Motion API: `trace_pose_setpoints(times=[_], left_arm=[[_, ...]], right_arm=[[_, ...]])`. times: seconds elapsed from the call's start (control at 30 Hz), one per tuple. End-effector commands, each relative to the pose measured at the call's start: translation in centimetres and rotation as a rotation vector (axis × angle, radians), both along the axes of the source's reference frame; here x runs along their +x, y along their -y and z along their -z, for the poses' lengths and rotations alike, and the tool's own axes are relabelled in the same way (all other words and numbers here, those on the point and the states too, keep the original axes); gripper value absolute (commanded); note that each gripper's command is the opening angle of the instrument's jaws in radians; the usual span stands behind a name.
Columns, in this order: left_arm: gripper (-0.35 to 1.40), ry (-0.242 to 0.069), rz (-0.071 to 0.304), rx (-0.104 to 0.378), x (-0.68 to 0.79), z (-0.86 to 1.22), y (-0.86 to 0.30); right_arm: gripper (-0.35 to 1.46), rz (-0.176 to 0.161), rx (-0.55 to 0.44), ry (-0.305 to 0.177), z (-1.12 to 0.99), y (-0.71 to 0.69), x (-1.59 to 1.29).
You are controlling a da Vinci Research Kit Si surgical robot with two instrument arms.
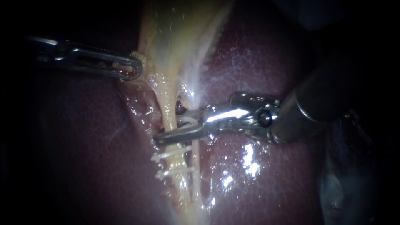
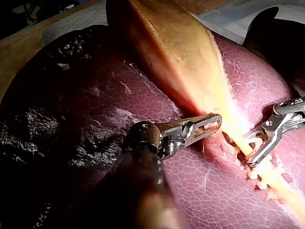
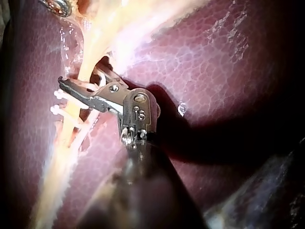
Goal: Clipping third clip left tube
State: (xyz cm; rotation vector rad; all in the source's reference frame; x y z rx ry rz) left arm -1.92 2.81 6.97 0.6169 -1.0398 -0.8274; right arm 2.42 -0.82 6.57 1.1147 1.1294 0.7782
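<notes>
Instruments: two. Your left instrument (image 1: 137,66) comes in from the left and your right instrument (image 1: 173,127) from the right.
Tubes: two, running side by side from the gallbladder (image 1: 175,33) down over the liver (image 1: 83,166). The left tube (image 1: 164,98) is yellowish. The right tube (image 1: 195,160) is thinner and paler, just to its right.
Clips on the left tube: two, white and lying crosswise. A far clip (image 1: 171,154) and a near clip (image 1: 175,171) sit close together.
Clip in the jaws: one. A pale third clip (image 1: 189,121) shows between your right instrument's jaws.
Left jaws: closed on the gallbladder's left edge, far and left of the tubes, well apart from the clips.
Right jaws: standing apart, with a gap between them.
Left tube and your right jaws: the tube passes through that gap. The long jaw reaches across to the tube's left side. The jaws sit just beyond the far clip.
</notes>
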Motion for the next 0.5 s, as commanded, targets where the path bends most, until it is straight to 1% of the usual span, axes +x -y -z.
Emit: trace_pose_setpoints(times=[0.03,0.1,0.2,0.27,0.5], left_arm=[[-0.35,0.0,0.0,0.0,0.0,-0.01,0.0],[-0.35,0.0,0.0,0.0,0.0,-0.01,-0.01],[-0.35,0.0,0.0,0.0,0.0,-0.02,-0.01],[-0.35,0.0,0.0,0.0,0.0,-0.02,-0.01],[-0.35,0.0,-0.001,0.0,0.0,-0.02,-0.01]], right_arm=[[0.48,-0.001,0.012,-0.015,0.03,-0.01,0.0],[0.48,-0.004,0.033,-0.044,0.08,-0.03,0.02],[0.48,-0.022,0.045,-0.069,0.18,-0.08,0.04],[0.48,-0.031,0.051,-0.075,0.25,-0.12,0.05],[0.47,-0.041,0.068,-0.084,0.45,-0.28,0.04]])
